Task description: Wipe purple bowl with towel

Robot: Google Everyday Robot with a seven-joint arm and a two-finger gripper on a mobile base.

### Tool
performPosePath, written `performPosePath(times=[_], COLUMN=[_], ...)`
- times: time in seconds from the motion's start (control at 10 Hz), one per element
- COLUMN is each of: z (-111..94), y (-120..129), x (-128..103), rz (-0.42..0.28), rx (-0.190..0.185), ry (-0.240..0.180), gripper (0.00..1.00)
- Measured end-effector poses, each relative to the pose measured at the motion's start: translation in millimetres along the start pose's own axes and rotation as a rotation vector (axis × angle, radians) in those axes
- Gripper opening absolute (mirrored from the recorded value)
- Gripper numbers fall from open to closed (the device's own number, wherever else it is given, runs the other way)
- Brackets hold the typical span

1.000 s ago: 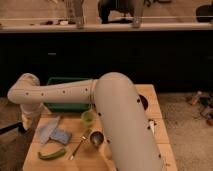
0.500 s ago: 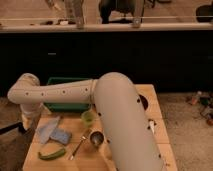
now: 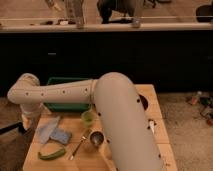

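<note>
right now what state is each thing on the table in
gripper, low at the left edge of the table, beside the towel
towel, lying crumpled, not lifted
purple bowl, upright, mostly hidden behind the arm
green cup, upright
metal cup, upright, mouth up
spoon, lying flat
green bin, upright, contents hidden

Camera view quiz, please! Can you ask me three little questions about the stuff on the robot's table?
1. True or false: the spoon lies inside the green bin.
2. Where is the gripper? A) by the towel, at the table's left edge B) inside the green bin C) touching the spoon
3. What colour is the long vegetable at the front left?
Key: 1 false, it lies on the table in front of the bin; 2 A; 3 green.
</note>
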Motion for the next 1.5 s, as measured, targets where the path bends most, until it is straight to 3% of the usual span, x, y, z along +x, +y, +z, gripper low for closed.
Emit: performPosePath(times=[0.1,0.3,0.5,0.7,1.0,1.3,1.5], z=[3,10,17,26,39,42,43], y=[-4,-16,-19,-25,-17,-12,-7], x=[0,2,1,1,-5,-7,-8], rz=[-0.02,-0.066,-0.087,-0.1,-0.082,-0.094,-0.116], rx=[-0.037,-0.162,-0.211,-0.216,-0.177,-0.132,-0.133], ry=[-0.02,-0.057,-0.092,-0.117,-0.142,-0.135,-0.132], gripper=[0.8,0.8,0.8,0.8,0.8,0.8,0.8])
